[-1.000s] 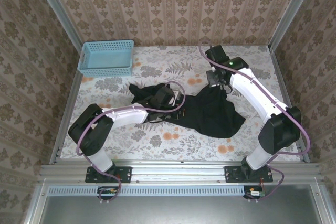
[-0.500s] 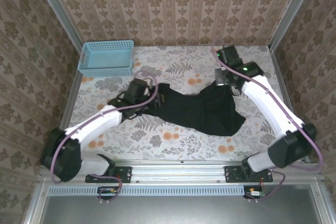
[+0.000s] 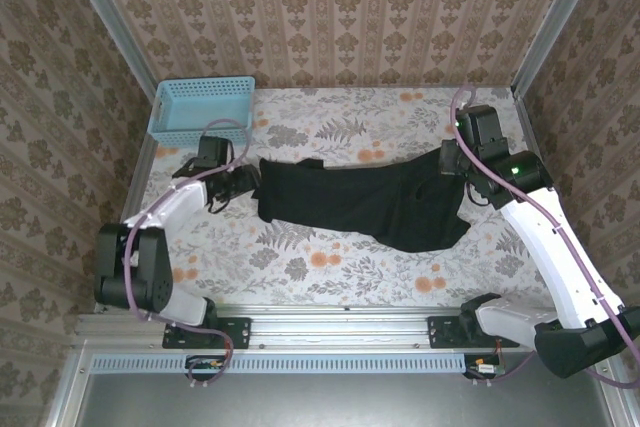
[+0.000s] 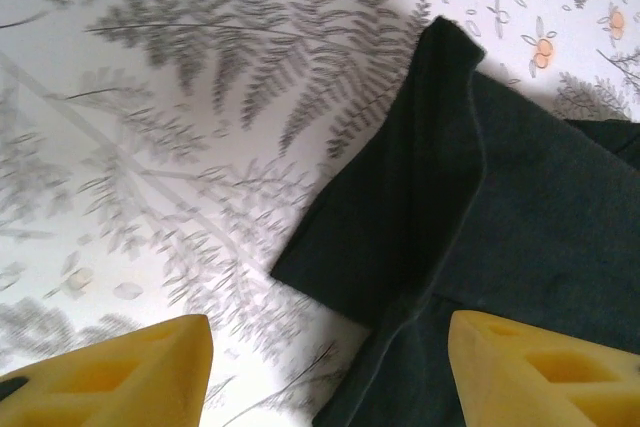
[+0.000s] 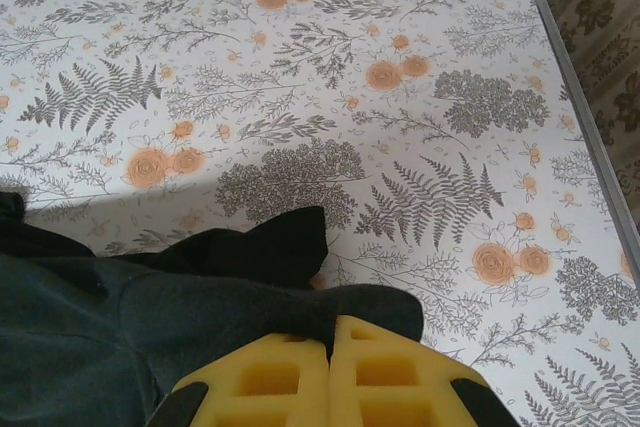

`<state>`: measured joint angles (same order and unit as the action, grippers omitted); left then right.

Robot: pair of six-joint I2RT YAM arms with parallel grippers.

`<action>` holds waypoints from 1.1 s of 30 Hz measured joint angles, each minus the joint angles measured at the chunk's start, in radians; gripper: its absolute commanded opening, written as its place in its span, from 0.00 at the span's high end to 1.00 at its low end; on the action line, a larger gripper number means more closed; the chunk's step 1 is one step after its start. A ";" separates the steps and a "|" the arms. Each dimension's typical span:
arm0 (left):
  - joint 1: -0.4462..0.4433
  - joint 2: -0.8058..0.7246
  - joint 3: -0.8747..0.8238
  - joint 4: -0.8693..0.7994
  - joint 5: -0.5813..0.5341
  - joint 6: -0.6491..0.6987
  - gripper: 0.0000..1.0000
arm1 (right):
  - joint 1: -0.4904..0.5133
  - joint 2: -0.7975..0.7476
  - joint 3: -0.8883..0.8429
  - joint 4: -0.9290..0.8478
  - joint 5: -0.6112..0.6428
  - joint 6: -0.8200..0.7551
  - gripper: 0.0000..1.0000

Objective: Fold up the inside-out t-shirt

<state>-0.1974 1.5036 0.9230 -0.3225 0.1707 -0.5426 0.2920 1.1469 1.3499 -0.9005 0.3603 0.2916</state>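
The right gripper (image 5: 330,332) is pinching its jaws together on the right end of the shirt (image 3: 360,202), likely anchoring it, while the left gripper (image 4: 328,337) is hovering with jaws apart and empty just off the left edge, leaving the shirt lying stretched left to right across the table (image 3: 330,127), seemingly for smoothing before folding.

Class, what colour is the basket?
The basket is light blue, best seen in the top external view.

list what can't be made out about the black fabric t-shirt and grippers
- Top view: black soft fabric t-shirt, sleeves and neck lost in dark folds; right end under the right gripper.
- Right wrist view: pinched fabric hidden behind yellow foam fingers.
- Left wrist view: the left gripper is cut off by the bottom edge.
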 measured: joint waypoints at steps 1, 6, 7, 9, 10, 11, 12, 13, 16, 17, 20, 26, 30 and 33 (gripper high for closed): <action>-0.001 0.027 0.019 0.008 0.015 0.002 0.36 | -0.002 -0.001 0.000 0.000 0.000 0.000 1.00; -0.009 0.139 0.121 0.039 0.051 0.021 0.41 | -0.009 -0.005 -0.005 0.000 0.000 0.000 1.00; -0.012 0.159 0.138 0.040 0.052 0.024 0.43 | -0.011 -0.005 -0.006 0.000 0.000 0.000 1.00; -0.021 0.194 0.164 0.039 0.054 0.032 0.49 | -0.015 -0.006 -0.006 0.000 0.000 0.001 1.00; -0.026 0.212 0.174 0.039 0.054 0.038 0.52 | -0.019 -0.007 -0.006 0.000 0.000 0.003 1.00; -0.031 0.225 0.180 0.038 0.055 0.042 0.54 | -0.023 -0.008 -0.006 -0.001 0.000 0.004 1.00; -0.035 0.234 0.180 0.036 0.055 0.045 0.57 | -0.030 -0.008 -0.006 -0.001 0.000 0.005 1.00; -0.039 0.238 0.180 0.029 0.055 0.046 0.59 | -0.037 -0.008 -0.006 -0.002 0.000 0.007 1.00; -0.056 0.238 0.179 0.015 0.059 0.050 0.71 | -0.053 -0.008 -0.006 -0.007 0.000 0.011 1.00; -0.062 0.238 0.177 0.016 0.059 0.052 0.77 | -0.056 -0.008 -0.006 -0.008 0.000 0.012 1.00; -0.071 0.233 0.162 0.012 0.070 0.054 0.94 | -0.063 -0.006 -0.005 -0.010 0.000 0.023 1.00; -0.031 0.134 0.159 -0.046 0.109 0.053 1.00 | -0.126 0.019 0.053 -0.057 0.000 0.043 1.00; 0.013 -0.012 0.230 -0.095 0.166 0.053 1.00 | -0.167 0.026 0.158 -0.094 0.001 0.054 1.00; 0.033 -0.152 0.299 -0.088 0.201 0.054 1.00 | -0.172 0.023 0.243 -0.113 0.011 0.058 1.00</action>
<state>-0.1642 1.3514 1.2221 -0.4107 0.3714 -0.4885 0.1204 1.1702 1.5925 -1.0130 0.3710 0.3492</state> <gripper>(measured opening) 0.055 0.064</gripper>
